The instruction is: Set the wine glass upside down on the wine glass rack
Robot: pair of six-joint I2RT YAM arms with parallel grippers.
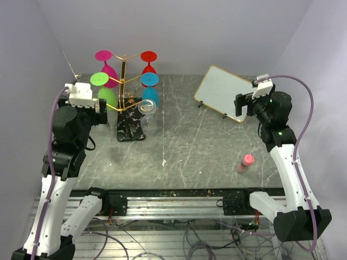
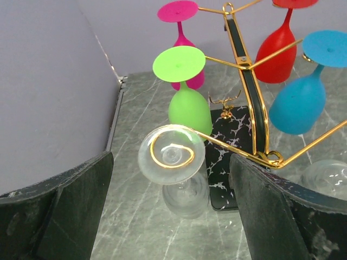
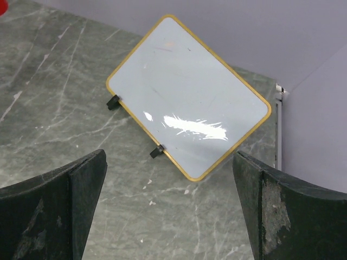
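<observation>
left gripper, jaws spread wide and holding nothing, faces the clear wine glass. it hangs upside down, its foot resting in a gold spiral arm of the wine glass rack, near 4 coloured glasses. right gripper, also wide and empty, hovers by a gold-rimmed board. best next move is probably a slow, straight retreat, fingers clear of foot and arm.

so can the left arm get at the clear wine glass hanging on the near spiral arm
Probably yes: the left pincer is open with the clear wine glass straight ahead between its fingers, nothing in between. The green wine glass hangs close behind.
</observation>
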